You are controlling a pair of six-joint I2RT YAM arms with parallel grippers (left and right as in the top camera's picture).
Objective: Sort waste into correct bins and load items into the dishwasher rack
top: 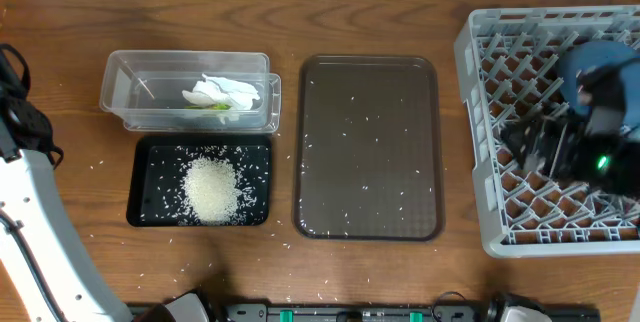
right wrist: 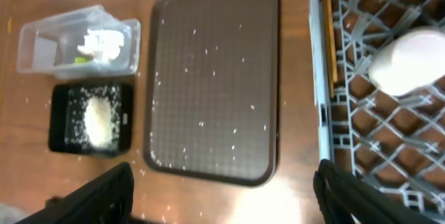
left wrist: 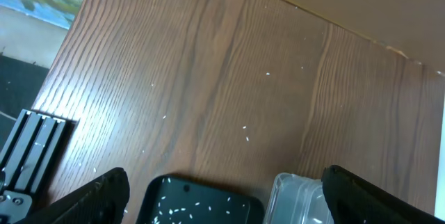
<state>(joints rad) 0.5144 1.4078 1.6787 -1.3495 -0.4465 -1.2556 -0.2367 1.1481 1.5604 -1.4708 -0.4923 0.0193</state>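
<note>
- Dishwasher rack [top: 480, 112]: cut off by the overhead's right edge; the blurred right arm [top: 590, 152] hides much of its inside.
- Large blue bowl [top: 600, 62]: a smeared blue patch, outline unreadable.
- Snack wrapper [top: 220, 108]: only a green sliver shows beneath the tissue [top: 222, 90].
- Black tray [left wrist: 195, 206] and clear tub [left wrist: 295, 196]: cut off by the left wrist view's lower edge.
- Left gripper: finger ends only; body out of frame.
- Right gripper: body blurred in the overhead view.
- Pale cup [right wrist: 407, 60]: soft focus; white or pink undetermined.
- Chopsticks [right wrist: 327, 29]: partly behind the rack wall.
</note>
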